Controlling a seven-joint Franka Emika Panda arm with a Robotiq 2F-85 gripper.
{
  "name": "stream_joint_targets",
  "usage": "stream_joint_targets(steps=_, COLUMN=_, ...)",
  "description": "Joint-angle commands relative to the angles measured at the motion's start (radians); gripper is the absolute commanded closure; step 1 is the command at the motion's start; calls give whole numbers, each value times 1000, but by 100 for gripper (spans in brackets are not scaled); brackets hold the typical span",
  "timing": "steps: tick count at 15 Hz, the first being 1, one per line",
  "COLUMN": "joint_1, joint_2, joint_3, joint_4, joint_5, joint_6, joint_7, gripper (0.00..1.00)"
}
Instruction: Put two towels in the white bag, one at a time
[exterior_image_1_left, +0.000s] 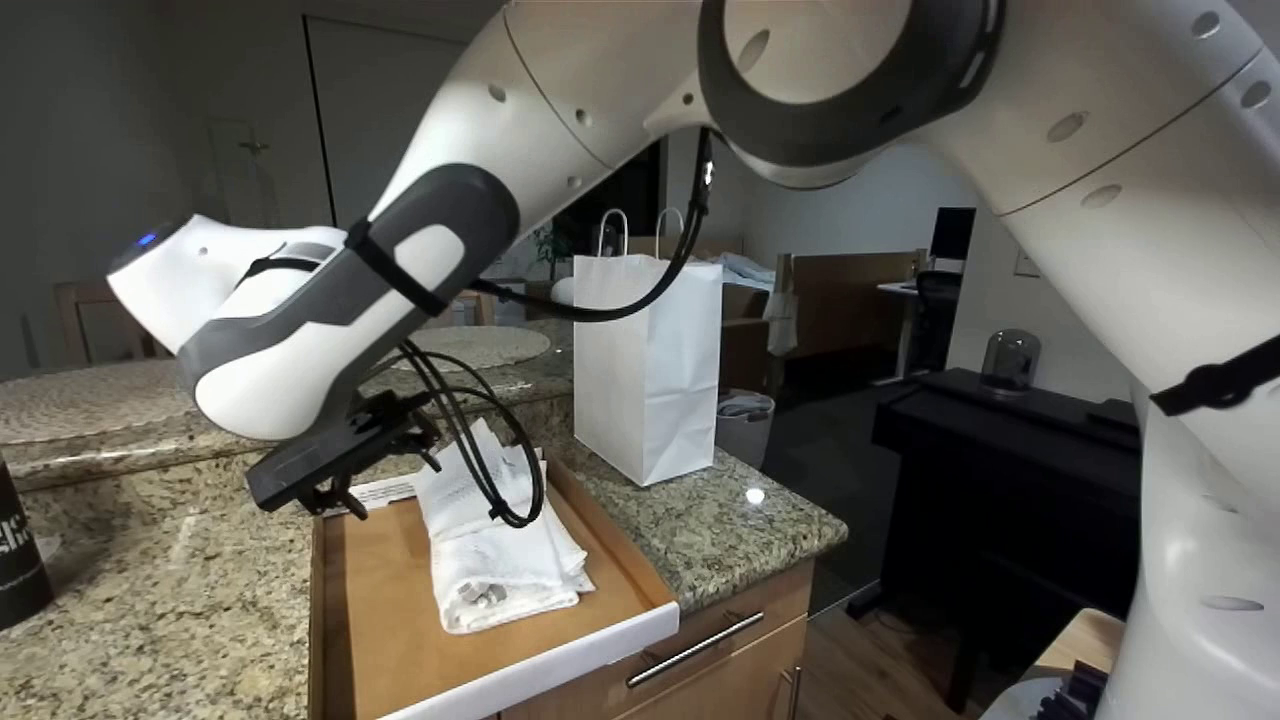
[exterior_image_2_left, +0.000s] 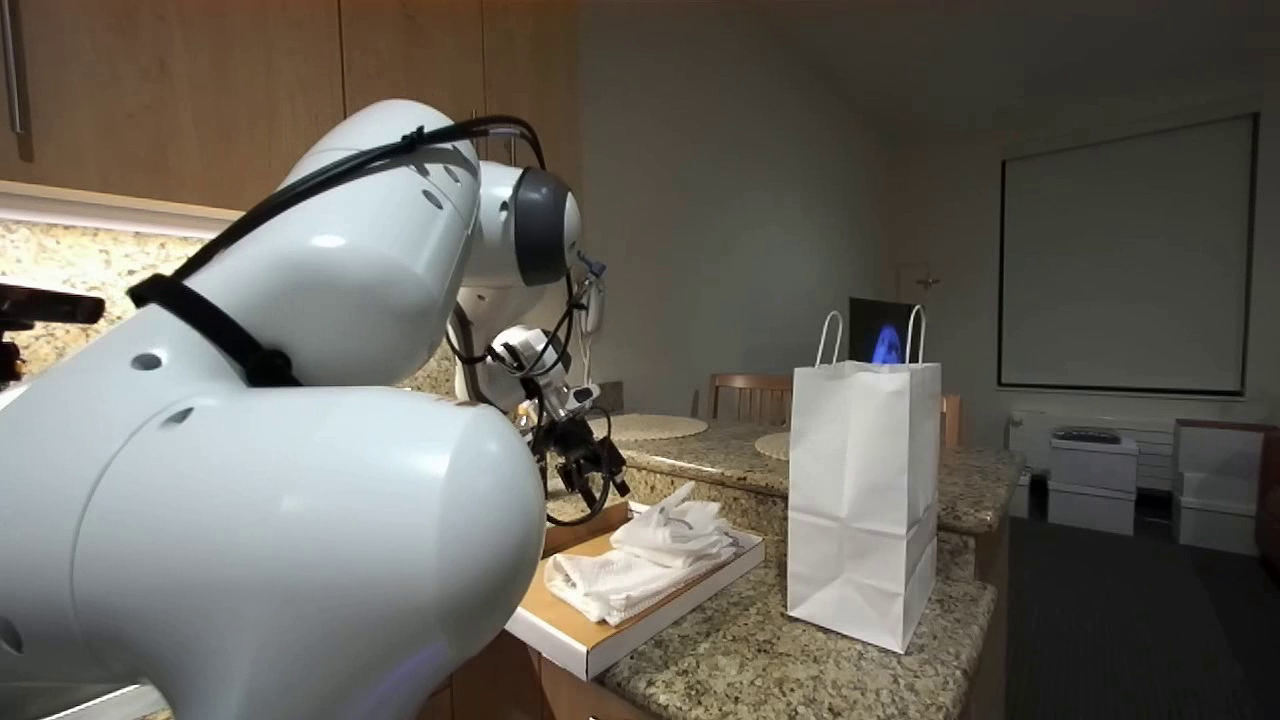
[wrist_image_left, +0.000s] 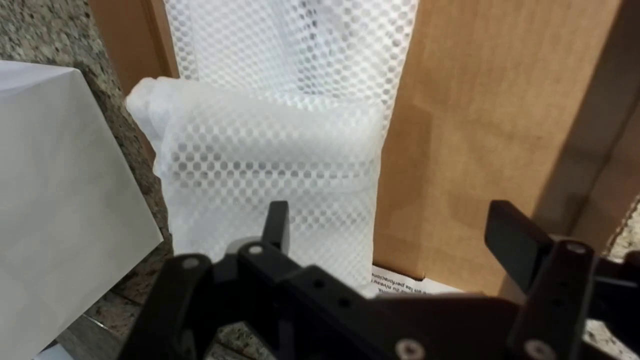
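Note:
Two white mesh towels lie folded and overlapping in a shallow cardboard tray (exterior_image_1_left: 385, 610). The lower towel (exterior_image_1_left: 500, 575) sits toward the tray's front. The upper towel (exterior_image_2_left: 668, 535) rests partly on it; in the wrist view it is the nearer fold (wrist_image_left: 270, 145). The white paper bag (exterior_image_1_left: 648, 370) stands upright beside the tray, handles up; it also shows in the other views (exterior_image_2_left: 862, 490) (wrist_image_left: 60, 200). Its inside is hidden. My gripper (wrist_image_left: 391, 220) is open and empty above the tray; one finger overlaps the upper towel in view, the other is over bare cardboard. Contact cannot be told.
The granite counter (exterior_image_1_left: 700, 540) ends just past the bag. A raised granite ledge (exterior_image_1_left: 120, 450) with round woven mats (exterior_image_1_left: 480, 346) runs behind the tray. A dark cylinder (exterior_image_1_left: 18, 560) stands at the left of an exterior view. Black cables (exterior_image_1_left: 530, 470) loop below my arm.

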Motion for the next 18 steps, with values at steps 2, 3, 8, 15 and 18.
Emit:
stream_joint_targets(steps=2, joint_1=37, joint_2=163, joint_3=-45, joint_4=205, joint_5=5, joint_6=-138, joint_7=-28, gripper=0)
stream_joint_targets(steps=3, joint_1=42, joint_2=190, joint_3=-55, joint_4=242, joint_5=7, joint_6=-164, joint_7=-30, gripper=0)
stream_joint_targets(steps=8, joint_1=76, joint_2=317, joint_3=-125, joint_4=444, joint_5=20, joint_6=-415, joint_7=-18, gripper=0)
stream_joint_targets(steps=15, joint_1=49, joint_2=455, joint_3=-147, joint_4=660, joint_5=95, joint_6=-715, joint_7=-63, gripper=0)
stream_joint_targets(steps=18, joint_1=25, joint_2=473, joint_3=-124, joint_4=696, joint_5=93, joint_6=-686, joint_7=-78, gripper=0)
